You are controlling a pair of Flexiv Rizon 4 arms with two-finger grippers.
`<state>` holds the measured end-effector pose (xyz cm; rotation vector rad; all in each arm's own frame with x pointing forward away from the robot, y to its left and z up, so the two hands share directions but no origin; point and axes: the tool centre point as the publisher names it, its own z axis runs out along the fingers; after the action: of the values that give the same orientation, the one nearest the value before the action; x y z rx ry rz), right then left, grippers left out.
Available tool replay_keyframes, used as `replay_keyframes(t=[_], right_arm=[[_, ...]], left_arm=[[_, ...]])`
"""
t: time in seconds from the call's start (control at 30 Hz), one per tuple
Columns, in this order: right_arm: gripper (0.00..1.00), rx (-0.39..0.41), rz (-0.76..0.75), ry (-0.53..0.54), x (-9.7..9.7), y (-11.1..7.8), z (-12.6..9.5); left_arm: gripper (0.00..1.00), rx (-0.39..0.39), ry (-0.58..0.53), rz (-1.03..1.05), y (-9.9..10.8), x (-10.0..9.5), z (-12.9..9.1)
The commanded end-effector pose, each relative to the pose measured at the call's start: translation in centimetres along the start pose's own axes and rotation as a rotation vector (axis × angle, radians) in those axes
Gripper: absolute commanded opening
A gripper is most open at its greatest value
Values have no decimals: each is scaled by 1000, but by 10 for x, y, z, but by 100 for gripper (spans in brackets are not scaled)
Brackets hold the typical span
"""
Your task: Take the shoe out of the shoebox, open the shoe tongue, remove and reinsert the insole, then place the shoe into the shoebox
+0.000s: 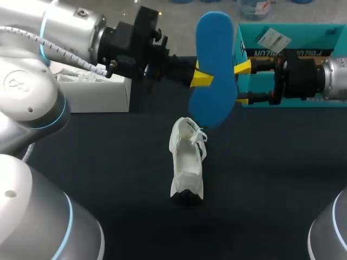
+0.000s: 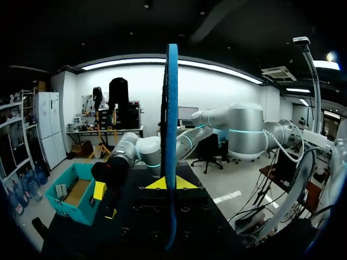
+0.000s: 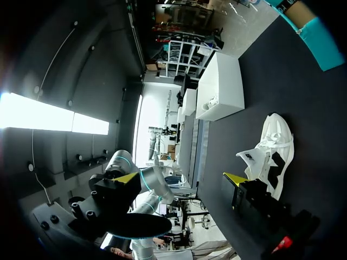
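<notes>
The blue insole (image 1: 214,70) hangs in the air above the table, with my left gripper (image 1: 203,78) shut on its edge. In the left wrist view the insole (image 2: 171,124) shows edge-on, standing up between the closed yellow tips of the left gripper (image 2: 171,183). My right gripper (image 1: 242,84) is open just right of the insole and holds nothing. The white shoe (image 1: 187,162) lies on the dark table below the insole, laces loose. The right wrist view shows the shoe (image 3: 271,151) beyond the wide-open right gripper (image 3: 181,179).
The teal shoebox (image 1: 303,32) stands open at the back right, behind my right arm. A white box (image 1: 92,95) sits at the back left. The dark table (image 1: 271,179) spreads around the shoe.
</notes>
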<state>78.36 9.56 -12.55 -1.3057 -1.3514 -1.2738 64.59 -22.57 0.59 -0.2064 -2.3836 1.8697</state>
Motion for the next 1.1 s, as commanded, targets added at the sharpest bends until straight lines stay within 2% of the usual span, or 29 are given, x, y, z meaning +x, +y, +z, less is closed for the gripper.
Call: replay_keyframes(t=[0.03,0.13,0.17,0.23,0.27,0.3,0.4,0.5,1.1], right_arm=[[100,1,1,-2,0,1,2],[100,1,1,-2,0,1,2],[100,1,1,-2,0,1,2],[100,1,1,-2,0,1,2],[100,1,1,-2,0,1,2],[100,1,1,-2,0,1,2],[100,1,1,-2,0,1,2],[100,1,1,-2,0,1,2],[100,1,1,-2,0,1,2]], left_arm=[[0,11,-84,224,1,4,4],[0,11,-84,224,1,4,4],[0,21,-119,284,8,-4,5],[0,60,-138,545,25,-24,10],[0,93,-151,612,31,-32,12],[0,104,-126,747,38,-41,13],[0,159,-62,967,49,-56,14],[0,174,-46,1071,54,-63,18],[0,174,-46,1071,54,-63,18]])
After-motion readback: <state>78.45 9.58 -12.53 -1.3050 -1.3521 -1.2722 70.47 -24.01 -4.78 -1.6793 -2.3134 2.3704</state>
